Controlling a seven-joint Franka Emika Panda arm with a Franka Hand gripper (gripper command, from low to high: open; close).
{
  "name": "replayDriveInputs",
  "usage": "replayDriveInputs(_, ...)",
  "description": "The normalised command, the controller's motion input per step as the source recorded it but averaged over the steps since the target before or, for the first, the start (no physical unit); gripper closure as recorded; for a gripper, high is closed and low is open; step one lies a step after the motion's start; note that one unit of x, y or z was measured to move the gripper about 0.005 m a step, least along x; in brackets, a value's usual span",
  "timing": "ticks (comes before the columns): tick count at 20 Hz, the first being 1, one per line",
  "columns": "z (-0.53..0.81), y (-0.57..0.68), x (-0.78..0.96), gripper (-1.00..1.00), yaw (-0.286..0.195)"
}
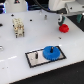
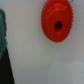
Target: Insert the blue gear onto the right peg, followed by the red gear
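From the exterior view, the blue gear (image 1: 50, 52) already lay on the plate (image 1: 33, 59), over its end towards the exterior view's right, so I judged the right peg taken, with the peg's dark top showing through the gear's centre hole. The other peg (image 1: 37, 53) stood bare just beside it. The red gear (image 1: 63, 28) sat flat on the white surface (image 1: 20, 47), well apart from the plate, with the arm above it. The wrist view showed the red gear (image 2: 55, 22) from above, its centre hole dark, teeth all round. The green fingers stood open; the wrist view showed one at its left edge. I reckoned the gear light, rigid plastic, chunky enough to pinch across its toothed rim. The teeth should give purchase, though smooth plastic might slip under a light squeeze.
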Motion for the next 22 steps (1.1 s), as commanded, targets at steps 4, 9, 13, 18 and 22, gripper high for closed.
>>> replayDriveInputs(4,-0.39,-0.12,-0.24,-1.00,0.000)
replayDriveInputs(9,-0.19,-0.13,-0.22,-1.00,0.000)
replayDriveInputs(13,0.00,-0.32,-0.31,-1.00,0.000)
replayDriveInputs(18,-0.02,-0.43,-0.31,-1.00,0.000)
replayDriveInputs(22,-0.15,-0.15,-0.13,1.00,0.000)
